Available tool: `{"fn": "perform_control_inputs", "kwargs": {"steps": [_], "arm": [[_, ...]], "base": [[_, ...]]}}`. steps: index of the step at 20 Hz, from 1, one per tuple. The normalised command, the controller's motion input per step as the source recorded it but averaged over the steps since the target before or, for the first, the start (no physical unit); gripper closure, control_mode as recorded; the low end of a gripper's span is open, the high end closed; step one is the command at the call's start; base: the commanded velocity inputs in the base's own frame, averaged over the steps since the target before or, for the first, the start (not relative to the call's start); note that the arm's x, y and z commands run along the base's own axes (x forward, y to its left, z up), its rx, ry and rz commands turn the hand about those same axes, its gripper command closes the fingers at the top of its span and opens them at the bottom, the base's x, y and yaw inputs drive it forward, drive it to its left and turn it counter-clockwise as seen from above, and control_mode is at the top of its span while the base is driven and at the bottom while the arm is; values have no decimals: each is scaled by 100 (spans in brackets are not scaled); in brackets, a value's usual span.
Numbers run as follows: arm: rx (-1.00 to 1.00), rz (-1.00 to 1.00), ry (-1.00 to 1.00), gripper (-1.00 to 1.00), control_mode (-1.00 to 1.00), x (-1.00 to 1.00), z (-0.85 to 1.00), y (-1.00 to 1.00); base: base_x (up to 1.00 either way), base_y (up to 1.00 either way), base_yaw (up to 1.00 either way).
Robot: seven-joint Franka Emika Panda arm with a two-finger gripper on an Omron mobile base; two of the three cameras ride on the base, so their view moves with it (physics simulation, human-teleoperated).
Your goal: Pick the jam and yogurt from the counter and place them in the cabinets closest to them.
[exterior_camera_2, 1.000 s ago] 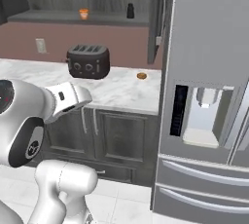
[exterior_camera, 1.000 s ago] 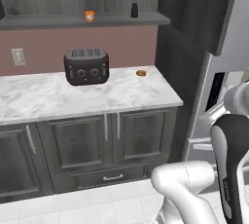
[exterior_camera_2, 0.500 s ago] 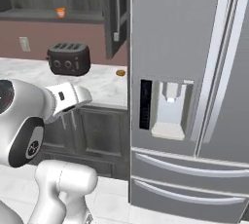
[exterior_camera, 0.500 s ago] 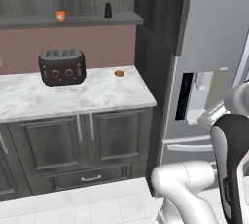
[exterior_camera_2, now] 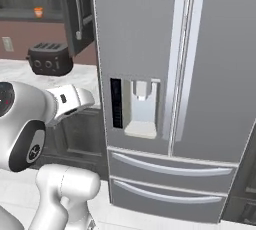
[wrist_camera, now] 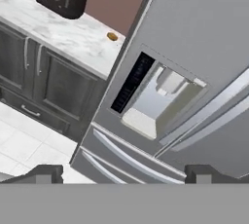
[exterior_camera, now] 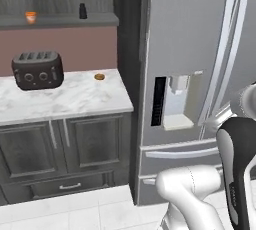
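Base has driven right since a second ago: the whole picture slid left, toaster [exterior_camera: 37, 70] and counter [exterior_camera: 75, 99] now sit at the left of the left base view and the fridge [exterior_camera: 200, 74] takes up most of what I see, things themselves didn't move. My gripper [wrist_camera: 124, 174] is wide open, nothing in it, pointed at the fridge's dispenser [wrist_camera: 160, 96]. Jam [exterior_camera: 31, 17] is already up on the cabinets' shelf [exterior_camera: 65, 21], toward its left end, with the black bottle [exterior_camera: 83, 10] further right on the same shelf. Small round brown thing [exterior_camera: 99, 77] sits near the counter's back right corner; can't tell what it is. No yogurt visible from here. Judging by that, the step in hand is driving on to find the yogurt: keep the arm tucked and the jaws wide, clear of the fridge front and its handles [exterior_camera_2: 182, 64], since the fridge stands right in front of me
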Motion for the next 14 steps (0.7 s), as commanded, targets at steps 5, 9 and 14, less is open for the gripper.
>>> {"fn": "perform_control_inputs", "kwargs": {"steps": [5,9,14], "arm": [[0,0,0,-100,100,0,0,0],[0,0,0,-100,100,0,0,0],[0,0,0,-100,100,0,0,0]], "base": [[-16,-64,-2],[-17,-65,-2],[-16,-68,-2]]}}
